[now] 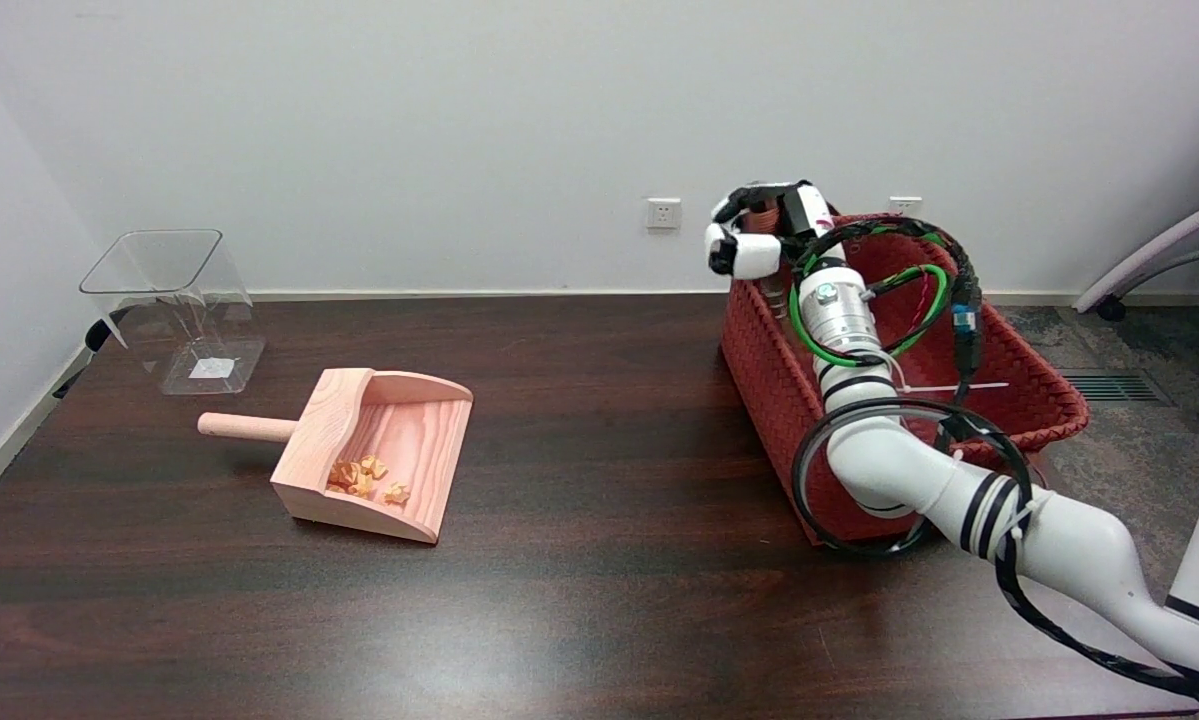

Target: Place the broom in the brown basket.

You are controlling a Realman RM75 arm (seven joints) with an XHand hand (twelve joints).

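1. At the right of the frame, the right hand (759,235) hangs over the far left corner of the brown basket (759,370), its fingers curled round a brownish handle that appears to be the broom (762,217).
2. Only a short piece of the broom shows between the fingers; its head is hidden behind the hand and wrist.
3. Risk: the hand sits right above the basket's rim, so a release here could land the broom on the rim and tip it out onto the dark table (579,420).
4. Risk: the looped cables on the forearm could snag the woven wall as the arm lowers.
5. Left of centre, a wooden dustpan (374,455) with orange scraps and a clear bin (174,305) stand well apart.
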